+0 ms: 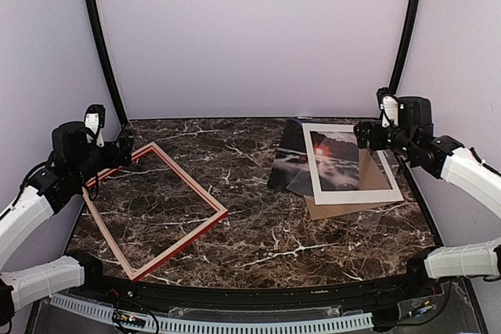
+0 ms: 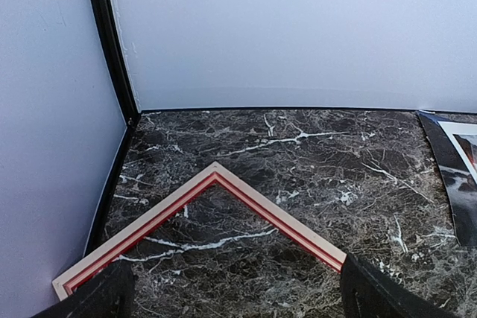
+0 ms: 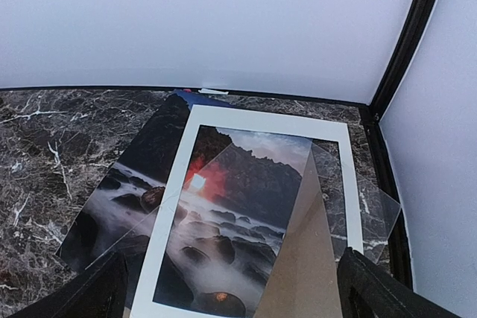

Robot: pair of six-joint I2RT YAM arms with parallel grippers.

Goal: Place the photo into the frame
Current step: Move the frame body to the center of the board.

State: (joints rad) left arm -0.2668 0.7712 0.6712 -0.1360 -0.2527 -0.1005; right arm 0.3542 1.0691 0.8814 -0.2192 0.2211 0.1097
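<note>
**A:** Start at the left side. How is the left gripper [image 1: 124, 151]?

**B:** It hovers over the far left corner of the frame [image 1: 190, 179]. Its fingers are spread wide and there is nothing between them. The frame lies flat on the marble table [image 1: 258, 232] with the pale wood side upward. I think this is on purpose: with the back facing up, the photo can be laid in from above.

**A:** And the photo [image 1: 286, 163]?

**B:** It is well apart from the frame, to its right. It lies skewed under a white mat board [image 1: 360, 195], so one dark end sticks out toward the frame. A brown backing board [image 1: 344, 210] shows from under the mat on the near side.

**A:** Then the right gripper [image 1: 362, 135]?

**B:** It is farther right of the frame again, above the far edge of that pile. It is also fully spread and empty.

**A:** What do the wrist views add?

**B:** The left wrist view shows the red step inside the frame's rail, which is also visible from above. The right wrist view shows a clear sheet [image 3: 369, 210] lying crooked under the mat. From above it is only a faint shine. In my judgement, the sheet and the mat must come off before the photo can be taken.
</note>
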